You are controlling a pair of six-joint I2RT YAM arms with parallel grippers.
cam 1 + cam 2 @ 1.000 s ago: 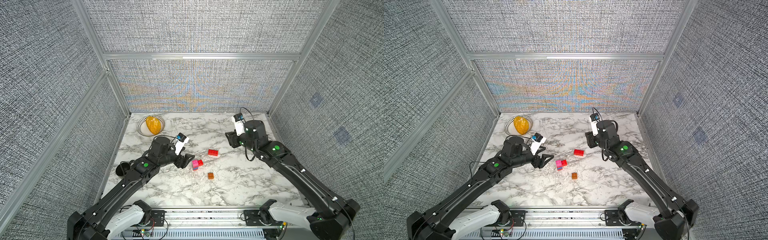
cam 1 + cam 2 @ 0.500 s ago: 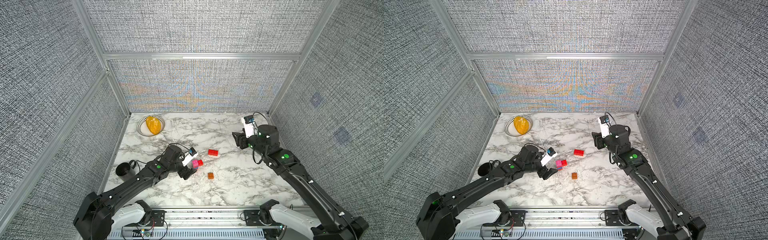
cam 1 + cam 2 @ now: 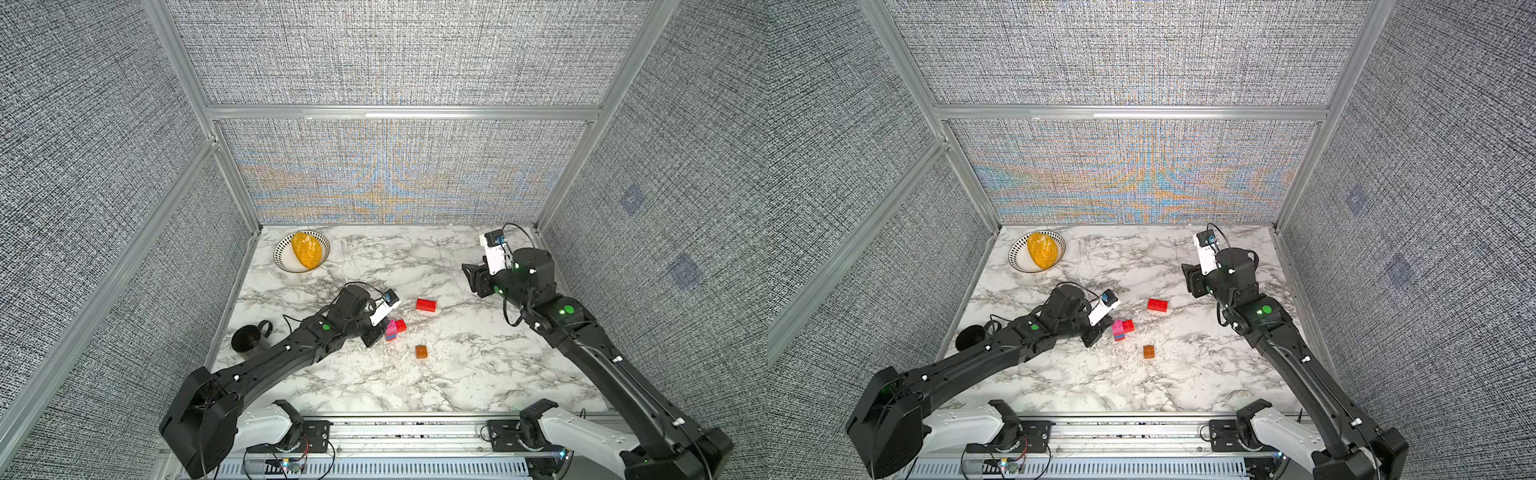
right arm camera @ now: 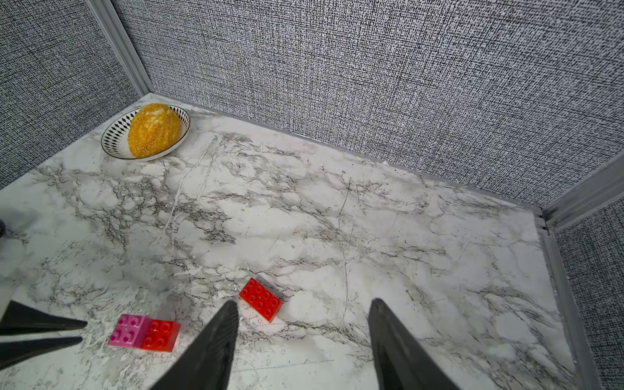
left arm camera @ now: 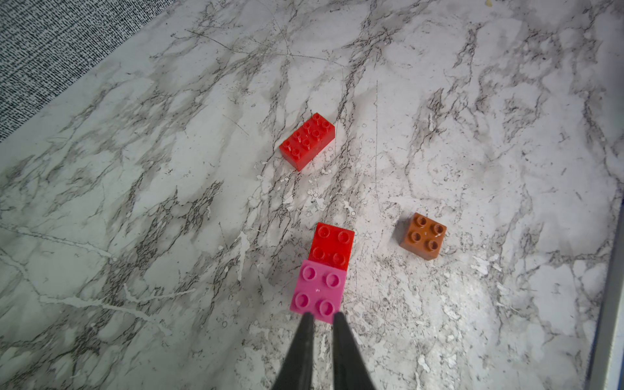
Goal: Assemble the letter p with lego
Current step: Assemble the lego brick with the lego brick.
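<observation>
Pink brick (image 5: 319, 292) sits just beside the pressed-together left pincer (image 5: 322, 319); right pincer (image 4: 302, 314) spread, empty.

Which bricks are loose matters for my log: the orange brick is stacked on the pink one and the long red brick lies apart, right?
Not quite. The orange brick is not stacked on the pink brick; it lies alone on the marble table, apart from it, as the left wrist view shows. The long red brick does lie apart.
</observation>
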